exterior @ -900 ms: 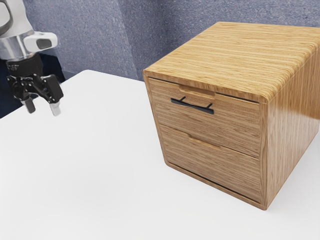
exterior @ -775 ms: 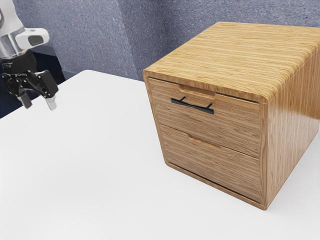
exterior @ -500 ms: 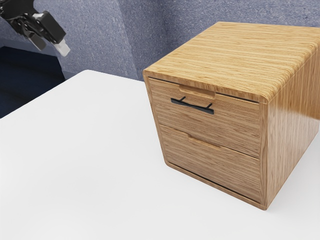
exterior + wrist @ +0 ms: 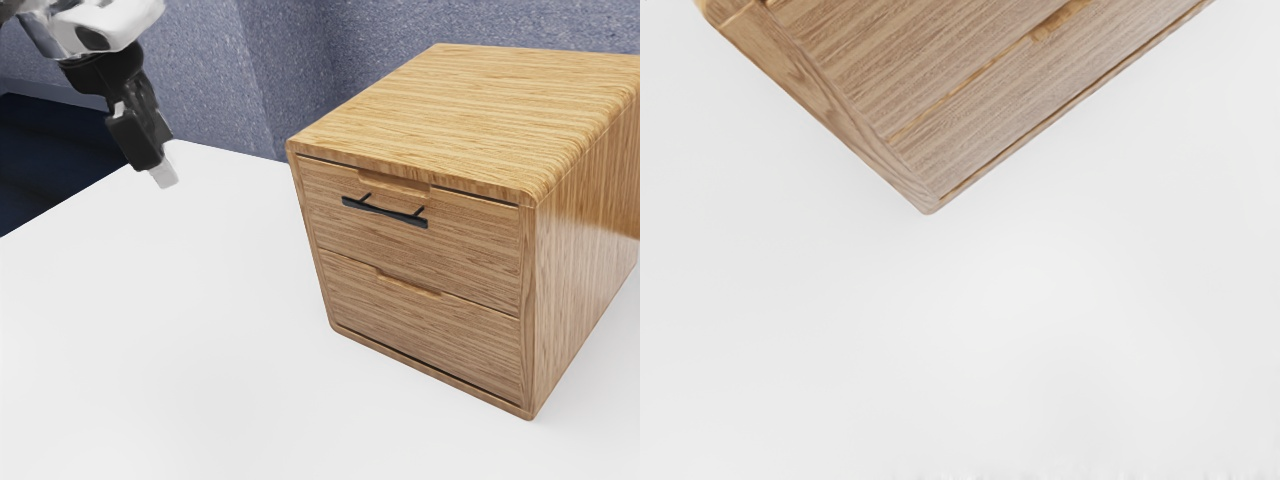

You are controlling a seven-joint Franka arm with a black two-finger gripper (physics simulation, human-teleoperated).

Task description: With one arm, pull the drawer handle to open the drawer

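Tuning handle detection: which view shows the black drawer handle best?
Exterior view: the black handle sits whole and unblocked on the upper drawer. The wrist view catches the cabinet's lower front corner on the white table.

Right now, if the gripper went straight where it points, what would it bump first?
Probably the white table, short of the wooden cabinet; the gripper tilts downward, though depth is unclear.

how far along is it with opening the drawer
Done: nothing; the top drawer sits flush in the cabinet. In hand: the gripper hangs over the table at the exterior view's left, far from the black handle. Left: reach the handle, grip it, pull.
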